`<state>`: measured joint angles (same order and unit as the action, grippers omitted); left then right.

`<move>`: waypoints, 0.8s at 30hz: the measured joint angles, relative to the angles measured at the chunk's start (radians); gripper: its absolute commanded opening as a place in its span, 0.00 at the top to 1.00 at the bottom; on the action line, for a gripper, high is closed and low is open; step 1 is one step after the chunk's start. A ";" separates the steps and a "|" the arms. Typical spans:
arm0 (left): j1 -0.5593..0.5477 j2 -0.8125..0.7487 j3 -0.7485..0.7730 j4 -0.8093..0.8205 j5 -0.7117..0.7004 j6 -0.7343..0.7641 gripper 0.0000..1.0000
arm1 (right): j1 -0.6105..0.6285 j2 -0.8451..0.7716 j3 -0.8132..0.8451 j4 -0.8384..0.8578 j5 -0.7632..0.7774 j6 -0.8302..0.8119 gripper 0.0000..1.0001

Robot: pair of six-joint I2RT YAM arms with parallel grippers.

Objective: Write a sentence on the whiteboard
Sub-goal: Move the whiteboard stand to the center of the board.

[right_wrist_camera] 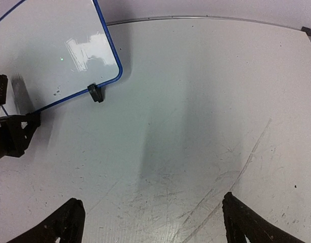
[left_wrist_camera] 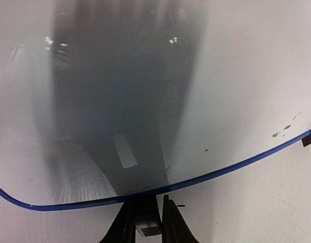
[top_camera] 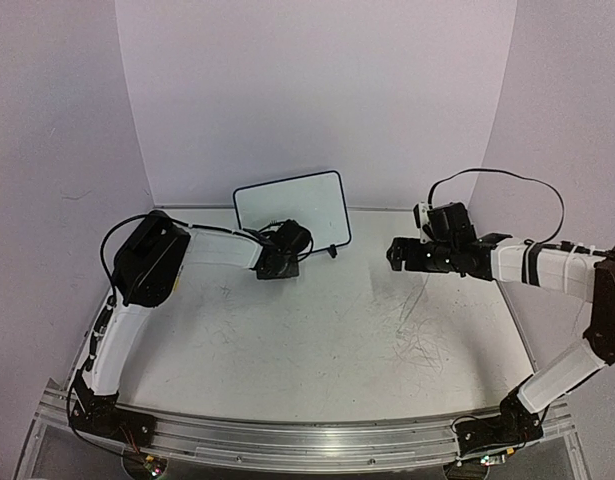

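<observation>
The whiteboard (top_camera: 307, 205) stands at 12 o'clock on the table (top_camera: 317, 350), my left gripper (left_wrist_camera: 146, 212) is at its 6 o'clock edge to write, I think (closed or not, I cannot tell), and my right gripper (right_wrist_camera: 152, 200) hangs wide open at 3 o'clock, out of the way.

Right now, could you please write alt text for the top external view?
A small whiteboard stands at the back of a scuffed table, no writing discernible. The left claw is at its lower edge; the right claw hangs open to its right.
</observation>
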<state>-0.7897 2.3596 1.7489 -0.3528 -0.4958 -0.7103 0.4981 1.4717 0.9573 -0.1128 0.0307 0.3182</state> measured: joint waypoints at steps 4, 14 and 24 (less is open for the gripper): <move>0.003 -0.001 -0.009 0.014 0.006 0.008 0.95 | 0.011 0.044 0.000 0.000 0.011 -0.004 0.02; -0.026 -0.041 -0.094 0.063 -0.005 0.005 0.98 | 0.061 0.179 0.034 0.044 0.012 -0.003 0.04; -0.137 -0.091 -0.173 0.066 -0.022 -0.040 1.00 | 0.117 0.352 0.080 0.131 0.010 0.009 0.16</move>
<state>-0.9270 2.2691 1.5757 -0.2871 -0.5174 -0.7500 0.6155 1.8236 1.0378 0.0184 0.0412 0.3274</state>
